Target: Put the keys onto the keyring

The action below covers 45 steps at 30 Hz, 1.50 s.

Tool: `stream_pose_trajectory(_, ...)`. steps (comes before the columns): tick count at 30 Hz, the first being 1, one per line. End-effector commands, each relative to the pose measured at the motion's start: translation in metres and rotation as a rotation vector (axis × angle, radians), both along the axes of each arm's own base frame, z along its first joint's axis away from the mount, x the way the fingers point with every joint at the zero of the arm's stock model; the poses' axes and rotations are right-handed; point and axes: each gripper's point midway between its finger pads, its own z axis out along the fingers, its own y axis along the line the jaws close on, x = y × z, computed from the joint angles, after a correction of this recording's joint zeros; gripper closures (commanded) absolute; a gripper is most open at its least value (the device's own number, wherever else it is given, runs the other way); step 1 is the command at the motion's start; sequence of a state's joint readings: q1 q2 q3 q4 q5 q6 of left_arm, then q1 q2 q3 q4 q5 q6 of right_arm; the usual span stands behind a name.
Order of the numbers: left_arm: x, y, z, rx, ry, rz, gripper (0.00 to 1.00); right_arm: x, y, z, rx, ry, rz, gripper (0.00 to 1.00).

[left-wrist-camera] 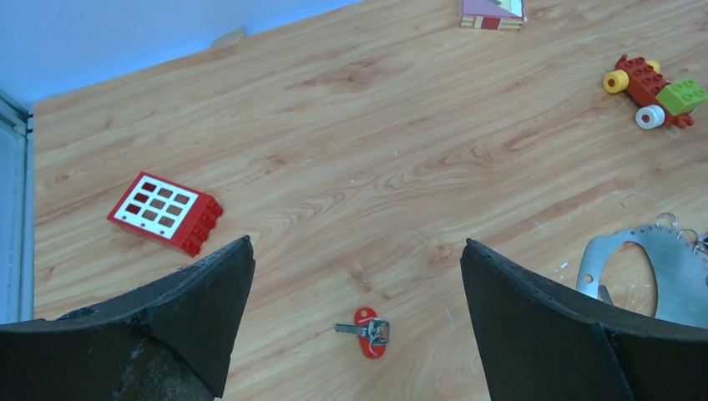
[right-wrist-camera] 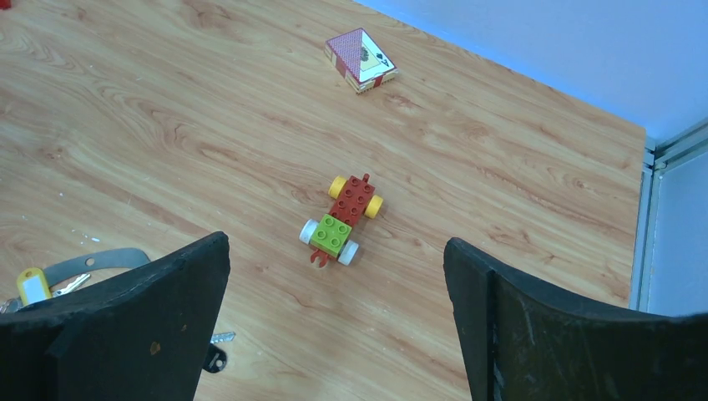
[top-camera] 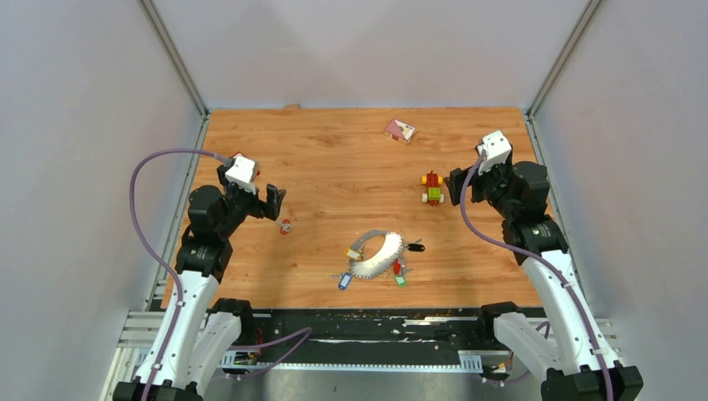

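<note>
The silvery keyring lies near the table's front centre, with blue, green, black and yellow keys at its edge. One red-tagged key lies apart to its left. In the left wrist view that red key rests on the wood below and between the wide-apart fingers of my left gripper, which is open and above it, and the keyring shows at the right. My right gripper is open and empty over bare wood, with the keyring's strip and black key at its left.
A red-yellow-green toy brick car sits just left of the right gripper. A small card box lies at the back. A red block with white squares lies far left, by the left gripper. Grey walls enclose the table.
</note>
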<state>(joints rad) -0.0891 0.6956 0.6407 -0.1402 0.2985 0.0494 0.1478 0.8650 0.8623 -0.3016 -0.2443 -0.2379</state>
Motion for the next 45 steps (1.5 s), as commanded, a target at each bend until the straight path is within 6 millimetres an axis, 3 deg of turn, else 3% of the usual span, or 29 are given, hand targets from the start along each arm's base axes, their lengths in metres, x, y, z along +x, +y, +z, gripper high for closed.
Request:
stream_pose_trajectory(1,0.001,0.003,0.019,0.012,-0.049,0.007,0.0,0.001,0.001,0.009,-0.003,-0.031,0.004,0.0)
stream_pose_trajectory(14,0.002,0.014,0.023,0.038,-0.047,0.065,0.0,-0.001,0.006,0.007,-0.012,-0.035,0.039,0.0)
stream_pose_trajectory(17,0.002,0.023,0.036,0.062,-0.064,0.113,0.0,-0.011,0.021,0.003,-0.037,-0.035,0.161,0.0)
stream_pose_trajectory(20,-0.006,0.008,0.032,0.119,-0.058,-0.009,0.0,-0.042,0.056,-0.024,-0.094,0.019,0.455,0.0)
stream_pose_trajectory(25,-0.027,-0.031,0.003,0.13,0.007,-0.296,0.0,-0.045,0.079,-0.076,-0.297,0.146,0.511,0.0)
stream_pose_trajectory(31,-0.035,-0.043,-0.007,0.128,0.022,-0.39,0.0,-0.054,0.107,-0.122,-0.426,0.238,0.609,0.01)
stream_pose_trajectory(34,-0.041,-0.048,-0.012,0.133,0.028,-0.439,0.0,-0.062,0.117,-0.142,-0.453,0.292,0.667,0.09)
stream_pose_trajectory(38,-0.045,-0.054,-0.017,0.13,0.032,-0.488,0.0,-0.09,0.137,-0.167,-0.529,0.321,0.808,0.22)
stream_pose_trajectory(42,-0.046,-0.055,-0.019,0.129,0.038,-0.501,0.0,-0.106,0.159,-0.176,-0.59,0.315,0.893,0.32)
stream_pose_trajectory(45,-0.047,-0.056,-0.019,0.128,0.038,-0.507,0.01,-0.103,0.162,-0.185,-0.647,0.357,0.888,0.37)
